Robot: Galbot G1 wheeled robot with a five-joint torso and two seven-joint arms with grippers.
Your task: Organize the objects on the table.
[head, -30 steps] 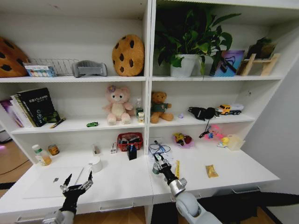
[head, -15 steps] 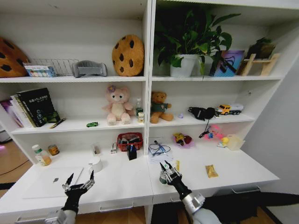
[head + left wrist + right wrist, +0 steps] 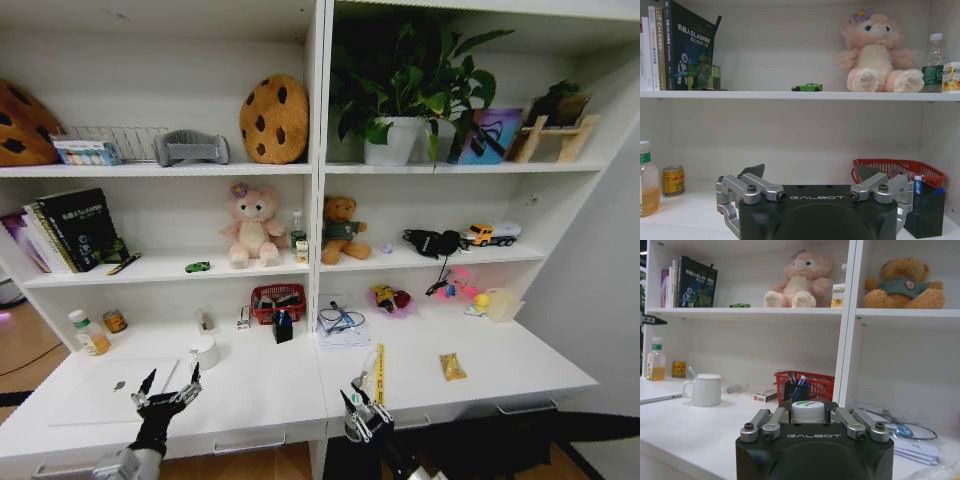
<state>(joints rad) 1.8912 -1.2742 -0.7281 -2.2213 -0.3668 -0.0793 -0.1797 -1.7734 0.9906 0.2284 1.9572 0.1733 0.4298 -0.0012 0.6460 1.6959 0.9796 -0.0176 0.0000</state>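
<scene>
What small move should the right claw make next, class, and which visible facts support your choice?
Probably carry the small bottle on a little, back from the desk. The right claw is closed on it and is held well above the desk at the front edge, clear of the yellow strip nearby. The left claw hangs open above the laptop, holding nothing.

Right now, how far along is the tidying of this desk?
Early to midway, I'd judge. Looks done: the toy car sits on a shelf. In hand: the right gripper grips the small bottle near the front edge of the table, and the left gripper hovers open over the laptop. Left: the yellow strip and snack packet lie loose on the table.
</scene>
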